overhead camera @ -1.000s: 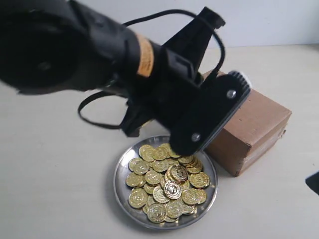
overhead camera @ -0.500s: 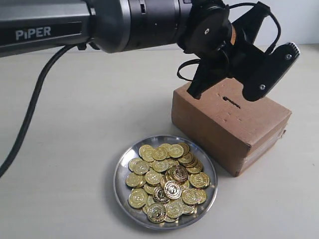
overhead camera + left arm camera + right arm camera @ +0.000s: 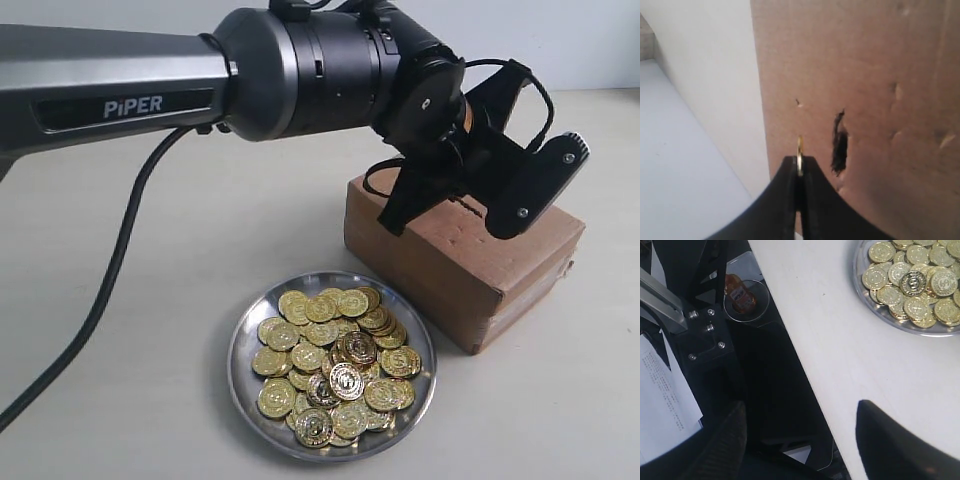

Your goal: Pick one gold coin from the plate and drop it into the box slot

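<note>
My left claw is pinched shut on one gold coin, held edge-on over the top of the cardboard box, so I'm at the drop step. The coin sits just beside the box slot, roughly parallel to it. I judge a small sideways shift comes next, then release. My right claw hangs spread and empty past the bench edge, near the plate. Most of the coin is hidden, and I cannot tell its height above the cardboard.
</note>
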